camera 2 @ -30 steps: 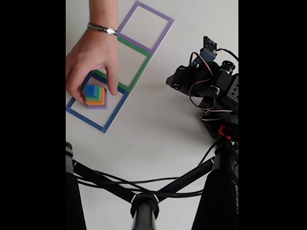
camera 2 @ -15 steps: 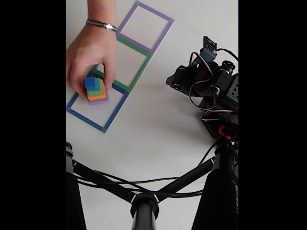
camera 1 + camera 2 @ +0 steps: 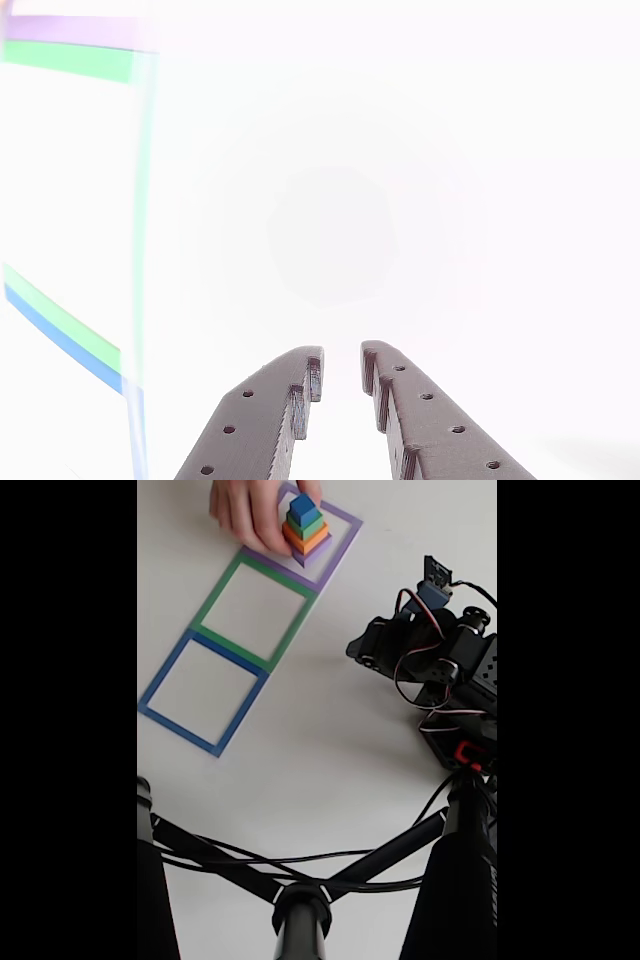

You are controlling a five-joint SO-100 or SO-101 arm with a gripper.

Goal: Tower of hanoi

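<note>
The tower of hanoi [image 3: 306, 530] is a stepped stack: a blue cube [image 3: 303, 504] on top, then green, orange and a pale-purple slab. A person's hand [image 3: 250, 505] holds it over the purple square outline [image 3: 345, 542] at the top of the fixed view. The arm [image 3: 430, 655] sits folded at the right, well away from the stack. In the other view my gripper [image 3: 342, 360] points at bare white table. Its dark toothed fingers [image 3: 270, 410] stand almost together, with a thin slit and nothing between them.
A green outline [image 3: 215, 600] and a blue outline [image 3: 165, 675] lie in a diagonal row below the purple one, both with nothing inside. Black tripod legs and cables [image 3: 300, 900] cross the bottom. Green [image 3: 70, 60] and blue [image 3: 60, 340] strips show left of the gripper.
The hand has carried the whole stack from the blue outline up to the purple outline. The arm has not moved.
</note>
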